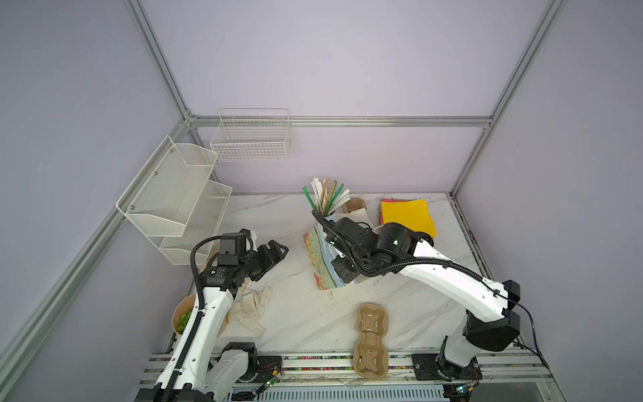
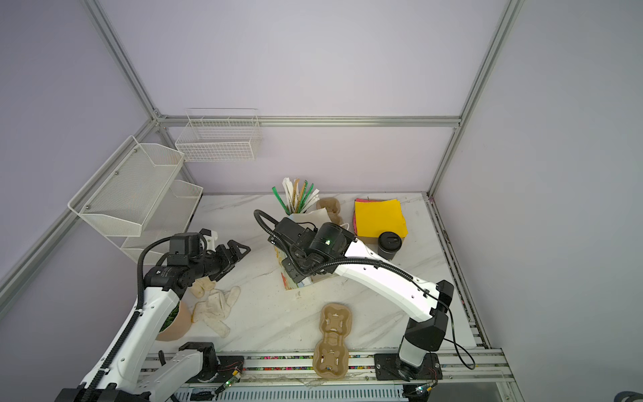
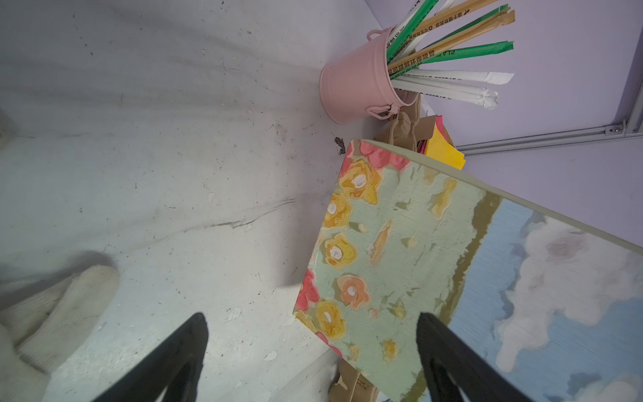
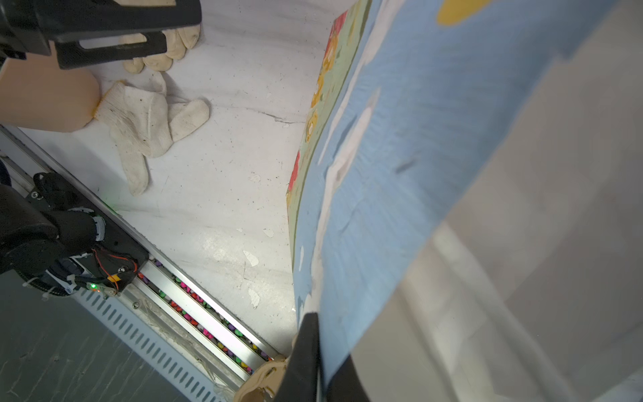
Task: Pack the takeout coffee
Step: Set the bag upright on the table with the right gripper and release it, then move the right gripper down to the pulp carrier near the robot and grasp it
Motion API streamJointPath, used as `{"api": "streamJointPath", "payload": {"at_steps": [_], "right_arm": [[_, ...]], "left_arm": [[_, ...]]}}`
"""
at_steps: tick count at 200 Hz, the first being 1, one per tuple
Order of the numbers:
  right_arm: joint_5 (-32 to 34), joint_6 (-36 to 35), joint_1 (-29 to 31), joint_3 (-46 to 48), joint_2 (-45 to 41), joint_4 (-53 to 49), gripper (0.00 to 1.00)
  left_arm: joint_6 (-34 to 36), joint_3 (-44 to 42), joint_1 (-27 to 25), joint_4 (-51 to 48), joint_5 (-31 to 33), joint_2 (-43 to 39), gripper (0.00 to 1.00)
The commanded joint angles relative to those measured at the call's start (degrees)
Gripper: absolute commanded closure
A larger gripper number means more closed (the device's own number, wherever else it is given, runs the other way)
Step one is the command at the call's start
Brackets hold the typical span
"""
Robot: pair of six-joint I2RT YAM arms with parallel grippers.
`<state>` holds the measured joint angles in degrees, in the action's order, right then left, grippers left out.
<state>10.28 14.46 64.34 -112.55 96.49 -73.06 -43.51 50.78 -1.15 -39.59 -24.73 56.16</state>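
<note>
On the marble worktop [image 1: 295,313], mid-scene, a printed paper bag [image 1: 320,261] stands and seems to lean. The right gripper [image 4: 322,362] is at its rim: jaws narrow, pinched on the bag's wall as far as the wrist view shows. The left gripper [image 3: 311,316] hovers near the bag's flowered side, jaws wide, nothing in them. A cardboard cup carrier [image 1: 371,339] lies over the front edge, no cups in it. The takeout coffee [image 2: 389,250] stands upright w/ its lid [image 2: 390,239] on. It's at the back right, just beside the yellow napkins [image 2: 381,217] and behind the right arm, well apart from the left gripper.

Step in hand, prob.: steady the bag & get its mouth open for the cup. To do it well:
- Don't drop the pinch before the bag sits square on its base. Leaning paper w/ no load will likely flop.
- Bring the wide jaws to the opposite rim and spread gently, no tearing.
- Cup after that: grip the body below the lid, light squeeze, upright all the way in.
</note>
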Motion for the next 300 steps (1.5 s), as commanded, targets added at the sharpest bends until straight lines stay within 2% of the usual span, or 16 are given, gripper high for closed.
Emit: {"api": "streamJointPath", "payload": {"at_steps": [1,90,116,135,178,193,202,209,222,248,288,300], "right_arm": [[0.7,-1.3,0.2,-1.3,0.8,-2.6,0.85],[1.8,-2.1,3.1,-8.4,7.7,-2.0,0.55],[5.8,-1.5,3.3,-12.0,8.0,-2.2,0.47],[7.0,-1.6,3.3,-13.6,7.8,-1.7,0.35],[10.2,-0.7,3.3,-12.4,6.0,0.0,0.2],[13.0,2.6,3.3,-13.5,4.7,-1.2,0.17],[16.2,5.1,3.3,-13.7,2.7,-1.5,0.04],[19.4,7.9,3.3,-13.2,0.5,-1.5,0.03],[23.0,9.9,3.3,-9.7,-4.7,0.5,0.03],[22.8,18.8,3.3,3.4,-14.7,4.2,0.03],[14.1,34.8,3.3,28.2,-23.8,10.9,0.03],[13.4,39.6,3.3,33.8,-26.4,11.6,0.03]], "left_arm": [[-0.2,3.8,0.3,1.6,-2.5,-0.1,0.07],[-1.0,1.4,0.3,3.6,-4.0,0.5,0.07],[-1.1,0.7,0.3,4.2,-3.9,0.7,0.07],[-1.4,0.1,0.3,4.8,-4.3,1.0,0.07],[-1.8,-0.9,0.3,6.1,-5.1,1.5,0.07],[-1.9,-1.7,0.3,6.4,-5.2,1.4,0.07],[-1.9,-2.3,0.3,6.6,-5.1,1.2,0.07],[-1.9,-2.9,0.3,7.0,-4.8,0.8,0.07],[-2.0,-4.3,0.3,7.4,-3.9,-0.3,0.07],[-2.7,-8.2,0.3,9.6,-3.0,-2.0,0.07],[-3.2,-10.7,0.4,12.1,-2.9,-0.5,0.07],[-3.0,-11.1,0.4,13.1,-2.8,0.1,0.07]]}}
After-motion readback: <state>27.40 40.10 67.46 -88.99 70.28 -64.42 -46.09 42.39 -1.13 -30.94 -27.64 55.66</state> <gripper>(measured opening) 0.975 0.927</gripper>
